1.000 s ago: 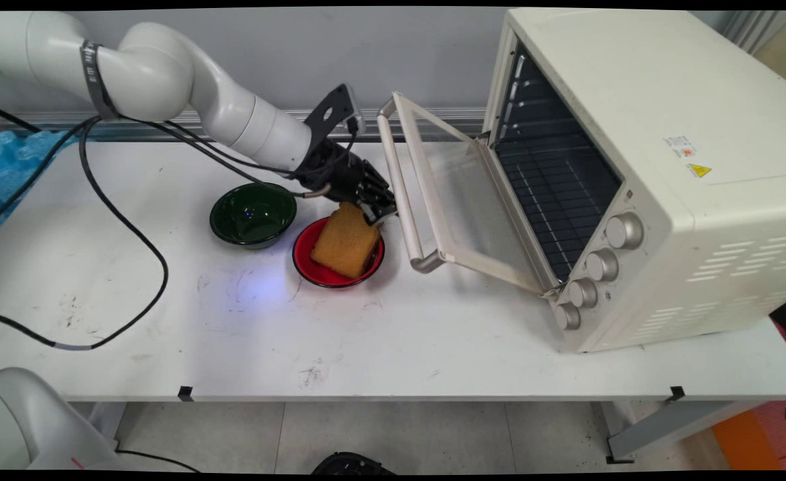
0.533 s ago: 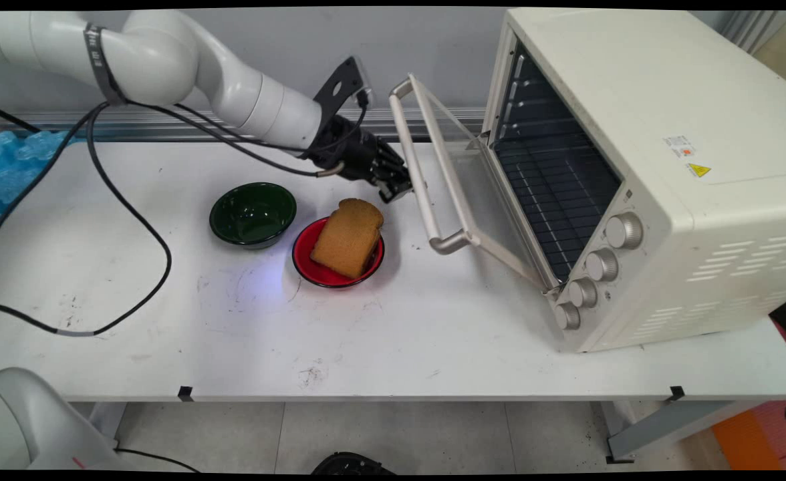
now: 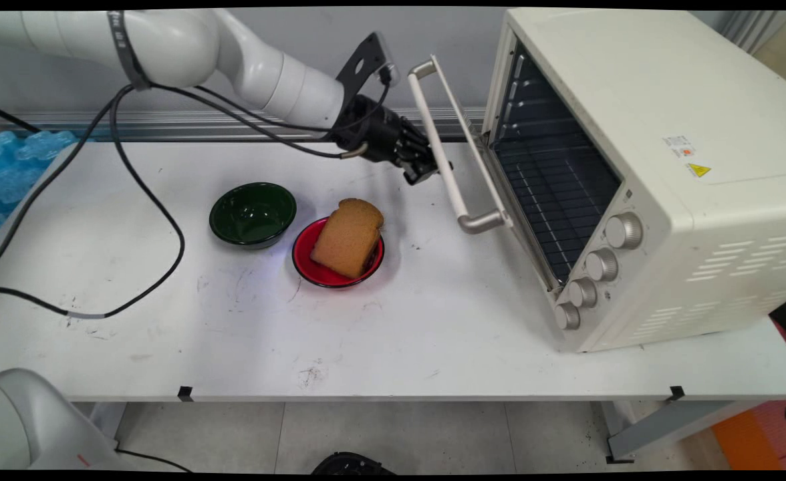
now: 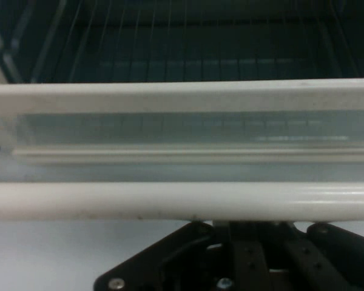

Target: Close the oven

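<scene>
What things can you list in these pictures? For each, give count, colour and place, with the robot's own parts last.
oven: one, cream, table's right, door partly open
red bowl: one, table's middle
bread: one slice, brown, leaning in the red bowl
green bowl: one, dark green, left of the red bowl
table: one, white
foam: blue, far left edge
cables: black, hanging from the arm
gripper: one, black, at the door's handle
</scene>
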Motion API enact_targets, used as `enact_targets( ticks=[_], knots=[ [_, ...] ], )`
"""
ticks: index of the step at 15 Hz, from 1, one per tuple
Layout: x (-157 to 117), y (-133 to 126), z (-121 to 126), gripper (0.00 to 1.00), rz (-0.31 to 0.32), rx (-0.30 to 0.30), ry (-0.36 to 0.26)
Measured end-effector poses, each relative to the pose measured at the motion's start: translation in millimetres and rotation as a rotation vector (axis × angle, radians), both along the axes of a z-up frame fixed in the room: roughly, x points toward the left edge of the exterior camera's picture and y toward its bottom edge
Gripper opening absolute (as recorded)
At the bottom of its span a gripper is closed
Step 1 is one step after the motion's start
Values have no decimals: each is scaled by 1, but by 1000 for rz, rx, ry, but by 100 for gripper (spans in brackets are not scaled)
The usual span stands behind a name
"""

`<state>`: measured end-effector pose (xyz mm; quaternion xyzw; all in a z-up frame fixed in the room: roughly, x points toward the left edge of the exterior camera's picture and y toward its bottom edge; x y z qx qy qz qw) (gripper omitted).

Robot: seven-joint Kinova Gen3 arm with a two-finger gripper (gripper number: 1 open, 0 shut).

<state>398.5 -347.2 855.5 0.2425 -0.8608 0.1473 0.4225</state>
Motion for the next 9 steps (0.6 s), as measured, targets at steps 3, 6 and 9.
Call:
enact_targets(
  ticks=[3, 6, 9],
  knots=[
    [-9, -10, 8, 0, -13, -15, 13],
    [-17, -19, 14, 0, -18, -28, 25],
    [-24, -28, 20, 0, -23, -39, 38]
  ],
)
